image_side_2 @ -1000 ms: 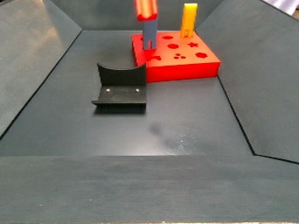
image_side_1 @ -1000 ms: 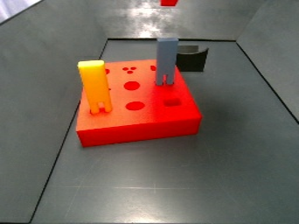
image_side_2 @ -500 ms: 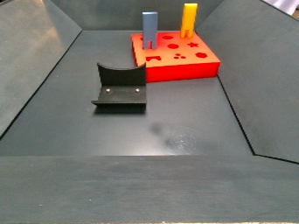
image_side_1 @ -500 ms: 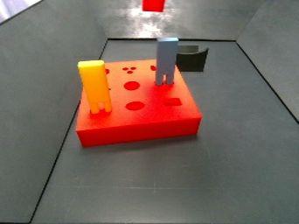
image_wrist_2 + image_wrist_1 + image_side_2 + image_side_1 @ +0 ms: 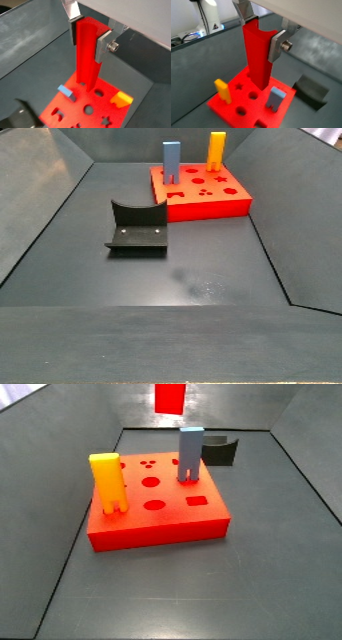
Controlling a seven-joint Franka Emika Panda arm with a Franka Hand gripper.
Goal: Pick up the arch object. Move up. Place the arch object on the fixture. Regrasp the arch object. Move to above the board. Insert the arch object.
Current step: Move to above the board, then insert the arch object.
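High above the large flat red-orange square board (image 5: 158, 512) with its round and rectangular holes, the solid red elongated arch object (image 5: 170, 397) is showing more of its lower end in a side view than half a second ago, when only a small red tip was visible at the upper edge, and it is sitting slightly further left than a second ago. The other pieces are lying as before. In both wrist views the gripper (image 5: 260, 27) is clamping the arch object (image 5: 87, 52) between its flat silver fingers (image 5: 103, 46), one plate on each side of the upper part. The long axis of the red block is standing vertical, its free end pointing straight down toward the board (image 5: 236, 106). The yellow-orange notched block (image 5: 107, 482) and the blue-grey notched block (image 5: 191, 452) are standing upright on the board. The small near-black fixture (image 5: 136, 228) with the notched top is resting on the floor, well apart from the gripper.
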